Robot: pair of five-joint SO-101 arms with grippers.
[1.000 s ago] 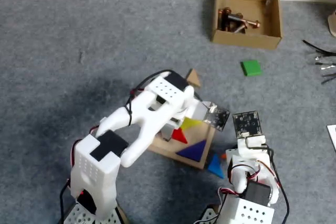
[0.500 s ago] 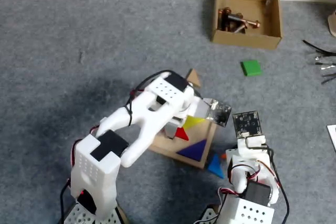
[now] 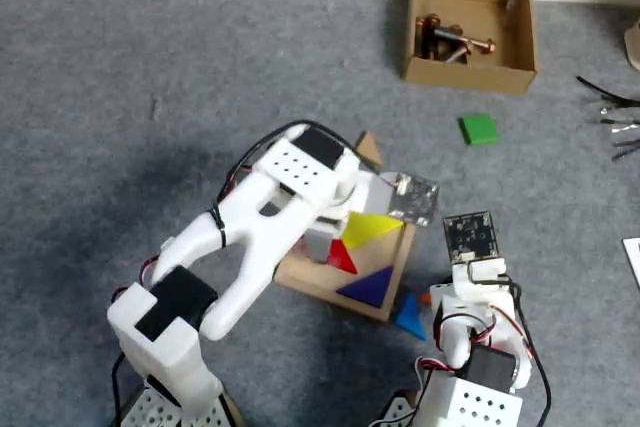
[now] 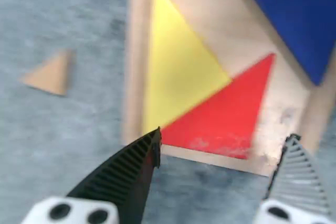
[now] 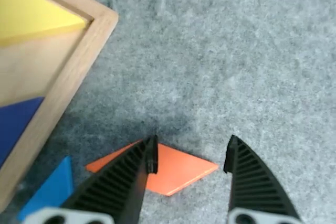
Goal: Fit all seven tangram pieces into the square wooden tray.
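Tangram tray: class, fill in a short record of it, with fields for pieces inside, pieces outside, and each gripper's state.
tray: square wooden tray on grey carpet
inside: yellow triangle, red triangle, blue triangle
outside: tan triangle, orange piece, light blue piece, green square
left gripper: open, over the tray's edge
right gripper: open, over the orange piece

From above, the left arm [image 3: 260,237] covers much of the wooden tray [image 3: 400,272], so what lies beneath can't be made out. The tan triangle [image 3: 370,150] just peeks out past that arm. The small blue triangle [image 3: 409,317] is just left of the right arm [image 3: 470,332]. In the left wrist view the big blue triangle [image 4: 299,19] runs off the edge. What's in the cardboard box [image 3: 470,75] is a few copper-coloured metal parts.
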